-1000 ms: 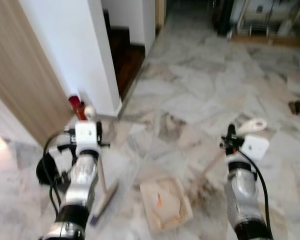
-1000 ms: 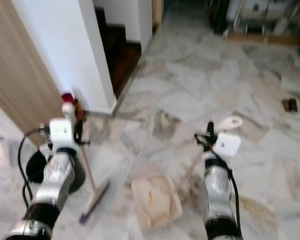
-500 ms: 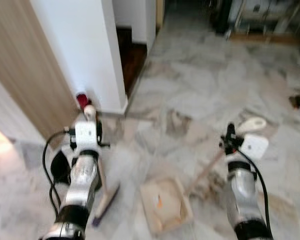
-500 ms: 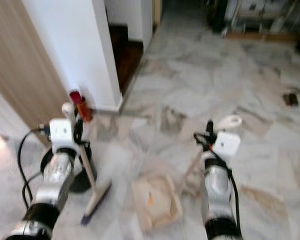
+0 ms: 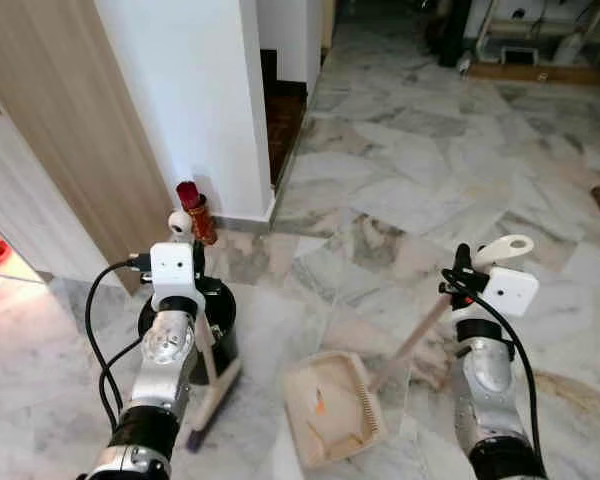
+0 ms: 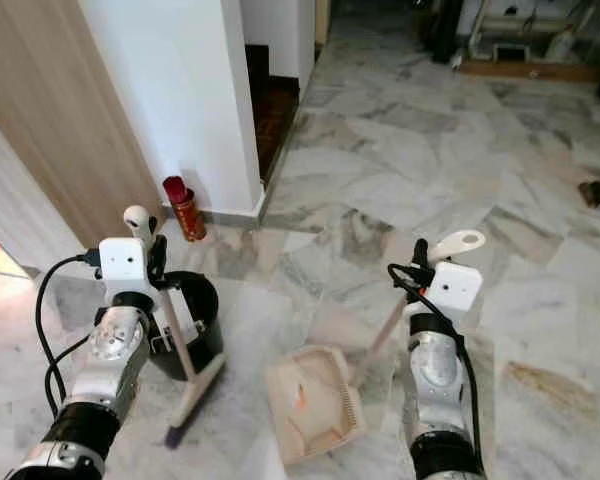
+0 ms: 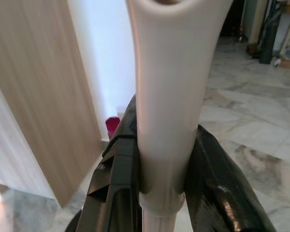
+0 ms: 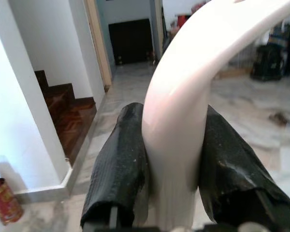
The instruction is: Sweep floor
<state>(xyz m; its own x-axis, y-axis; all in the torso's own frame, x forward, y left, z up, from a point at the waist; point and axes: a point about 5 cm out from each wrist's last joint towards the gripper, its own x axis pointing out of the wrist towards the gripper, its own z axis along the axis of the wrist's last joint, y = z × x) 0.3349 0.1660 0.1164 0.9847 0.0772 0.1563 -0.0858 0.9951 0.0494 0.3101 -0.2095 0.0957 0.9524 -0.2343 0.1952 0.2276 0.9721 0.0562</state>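
- Grey-veined marble floor point(image 5: 400, 200) carries the task's tools: a broom point(image 6: 185, 385) on the robot's left and a long-handled dustpan point(image 6: 315, 405) at centre, its open mouth turned toward the broom head so that debris can be pushed straight in
- Left gripper point(image 7: 159, 159) is clenched around the broom's pale handle near its top, keeping the shaft close to upright and the bristles on the floor
- Right gripper point(image 8: 171, 159) is clamped on the dustpan's curved white handle, which slants down to the pan and braces it flat against the floor
- Small orange scrap point(image 6: 300, 395) lies inside the pan, suggesting collection is under way
- Black bin point(image 6: 185, 325) stands just behind the broom, judged ready for emptying; a red can point(image 6: 183, 208) sits at the white wall's foot
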